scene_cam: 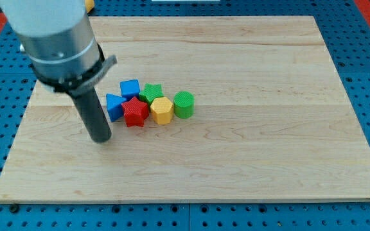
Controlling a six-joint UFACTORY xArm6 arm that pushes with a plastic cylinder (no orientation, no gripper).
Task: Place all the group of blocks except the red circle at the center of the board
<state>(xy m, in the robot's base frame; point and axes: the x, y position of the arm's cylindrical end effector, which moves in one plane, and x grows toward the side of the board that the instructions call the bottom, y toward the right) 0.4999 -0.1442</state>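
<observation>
A tight cluster of blocks sits left of the board's middle: a blue cube (pixel 130 88), a blue block (pixel 114 106) partly behind the rod, a green star (pixel 151 92), a red star (pixel 135 112), a yellow hexagon (pixel 162 110) and a green cylinder (pixel 184 104). My tip (pixel 101 138) rests on the board just left of and below the blue block, close to the red star. No red circle shows in view.
The wooden board (pixel 249 160) lies on a blue pegboard surface. A yellow-orange object (pixel 89 4) peeks out at the view's top left, beyond the board's edge. The arm's grey body (pixel 56 38) covers the board's upper left corner.
</observation>
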